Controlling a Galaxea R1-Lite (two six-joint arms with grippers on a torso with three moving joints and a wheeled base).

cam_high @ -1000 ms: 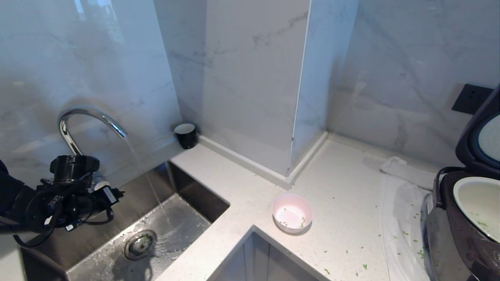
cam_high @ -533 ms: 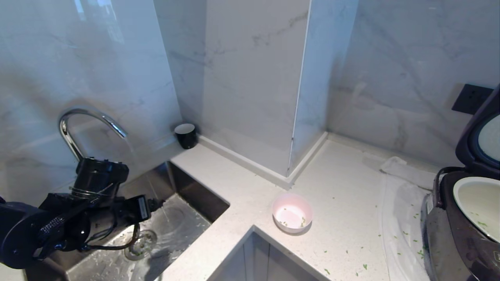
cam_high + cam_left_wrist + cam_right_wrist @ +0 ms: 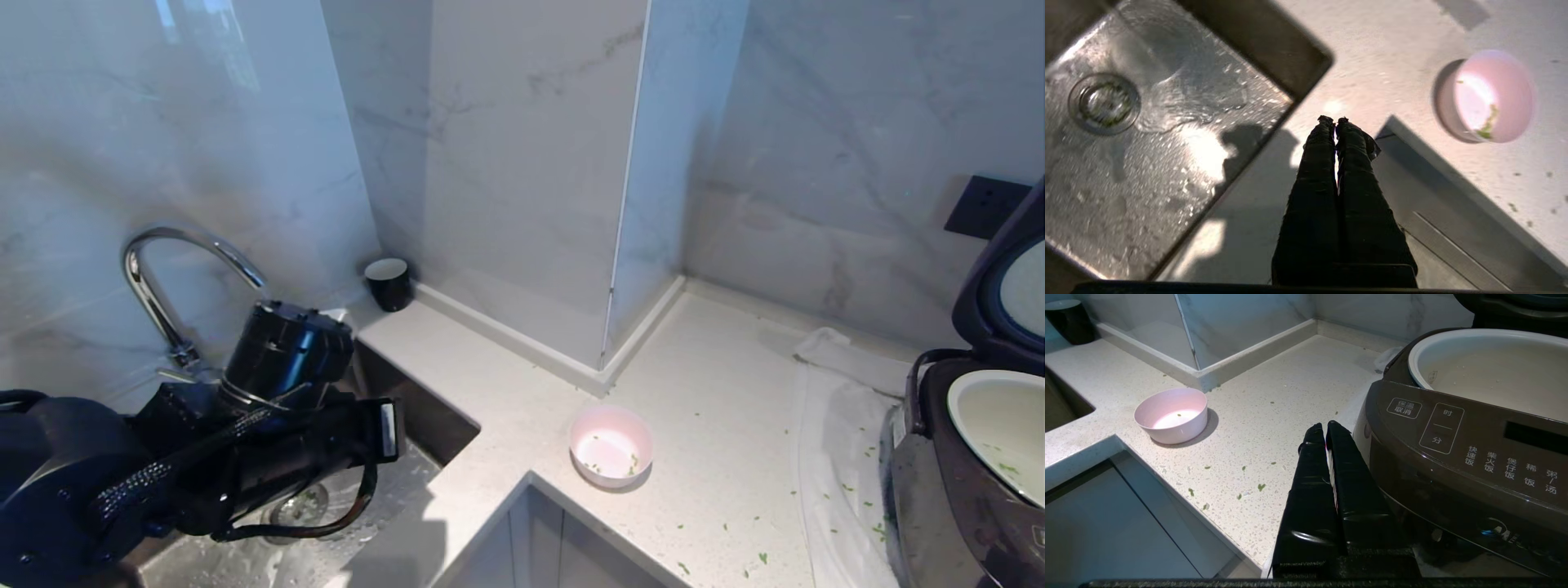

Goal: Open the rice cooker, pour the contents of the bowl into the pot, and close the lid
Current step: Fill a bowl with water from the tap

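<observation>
The dark rice cooker [image 3: 955,490] stands at the counter's right edge with its lid [image 3: 1000,302] raised. Its cream pot [image 3: 1486,371] is exposed, with a few green bits of the contents [image 3: 1008,468] inside. The pink bowl [image 3: 611,447] rests on the counter near the front notch and holds only a few green bits [image 3: 1488,122]. My left arm [image 3: 269,425] reaches over the sink; its gripper [image 3: 1334,119] is shut and empty, short of the bowl [image 3: 1490,96]. My right gripper [image 3: 1326,425] sits shut and empty beside the cooker's control panel [image 3: 1453,457].
A wet steel sink [image 3: 392,400] with a curved faucet [image 3: 163,261] lies at the left. A black cup [image 3: 389,282] stands in the back corner. White cloth [image 3: 841,384] lies beside the cooker. Green bits are scattered on the counter [image 3: 718,392]. A wall socket [image 3: 984,206] is behind the cooker.
My left arm has swung from beside the faucet across the sink towards the counter. The water stream from the faucet no longer shows. Bowl and cooker have not moved.
</observation>
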